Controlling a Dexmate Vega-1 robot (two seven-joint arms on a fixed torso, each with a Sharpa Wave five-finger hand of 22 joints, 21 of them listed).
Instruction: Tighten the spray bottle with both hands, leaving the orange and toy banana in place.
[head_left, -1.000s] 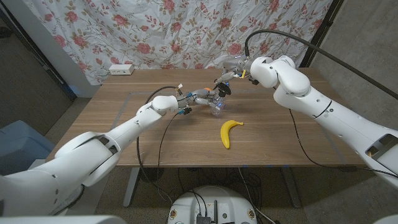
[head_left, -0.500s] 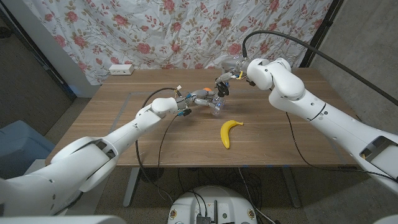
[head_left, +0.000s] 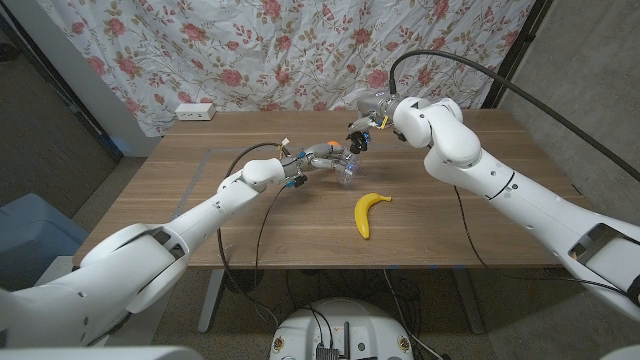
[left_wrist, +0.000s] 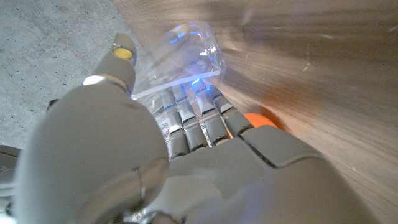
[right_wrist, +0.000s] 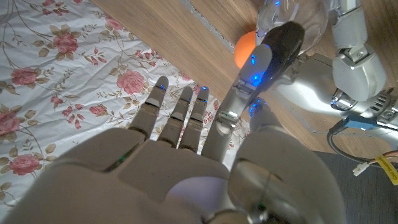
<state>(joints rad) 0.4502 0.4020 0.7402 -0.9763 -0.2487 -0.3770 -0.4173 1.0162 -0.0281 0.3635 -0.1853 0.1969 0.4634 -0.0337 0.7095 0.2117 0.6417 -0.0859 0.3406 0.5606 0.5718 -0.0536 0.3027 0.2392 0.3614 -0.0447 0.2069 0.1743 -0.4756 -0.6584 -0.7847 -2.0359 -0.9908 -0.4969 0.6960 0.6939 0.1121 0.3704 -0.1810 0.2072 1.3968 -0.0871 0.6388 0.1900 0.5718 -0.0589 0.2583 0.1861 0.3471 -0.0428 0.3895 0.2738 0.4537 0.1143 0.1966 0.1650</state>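
A clear spray bottle lies tilted just above the table's middle, and my left hand grips its body. Its clear wall shows past my left fingers, which wrap around it. My right hand is at the bottle's top end. A finger and the thumb there pinch the black spray head, while the other fingers stay stretched out. The orange sits just behind my left hand, also seen as orange and orange. The yellow toy banana lies nearer the front, apart from both hands.
A white power strip lies at the table's far left edge, in front of the flowered curtain. A black cable arcs over my right arm. Bare wooden table stretches to the right of the banana.
My right elbow and forearm have swung to the left while the hand stayed at the bottle's top. The left hand, bottle, orange and banana have barely moved.
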